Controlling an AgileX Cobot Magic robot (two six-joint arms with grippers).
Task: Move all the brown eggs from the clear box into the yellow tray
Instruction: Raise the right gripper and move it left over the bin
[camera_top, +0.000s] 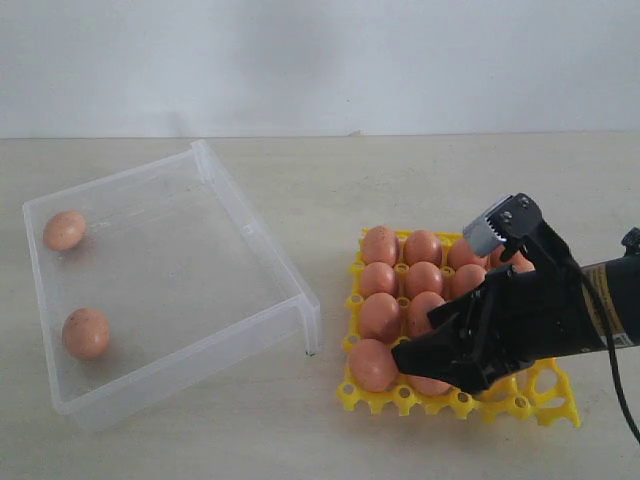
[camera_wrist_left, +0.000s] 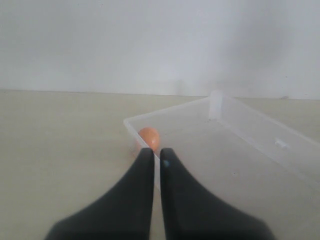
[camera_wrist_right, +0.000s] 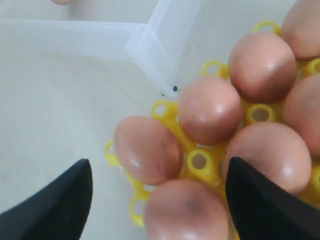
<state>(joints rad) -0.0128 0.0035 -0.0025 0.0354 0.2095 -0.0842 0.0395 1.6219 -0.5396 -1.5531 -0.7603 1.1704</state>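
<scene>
The yellow tray (camera_top: 545, 395) stands at the right and holds several brown eggs (camera_top: 423, 247). My right gripper (camera_top: 425, 350) hovers over its front row, open. In the right wrist view the right gripper (camera_wrist_right: 159, 165) has its fingers spread on either side of one egg (camera_wrist_right: 187, 210), which rests in a tray (camera_wrist_right: 200, 161) cell with a gap on each side. The clear box (camera_top: 260, 235) at the left holds two eggs, one at the back (camera_top: 64, 230) and one nearer (camera_top: 86, 333). My left gripper (camera_wrist_left: 156, 151) is shut on nothing, pointing at an egg (camera_wrist_left: 149, 137) in a corner of the box (camera_wrist_left: 260, 127).
The box's near right corner (camera_top: 310, 345) stands close to the tray's left edge; that corner (camera_wrist_right: 150, 45) also shows in the right wrist view. Two cells at the tray's front right (camera_top: 555, 380) are unfilled. A pale wall rises behind the beige table (camera_top: 450, 170).
</scene>
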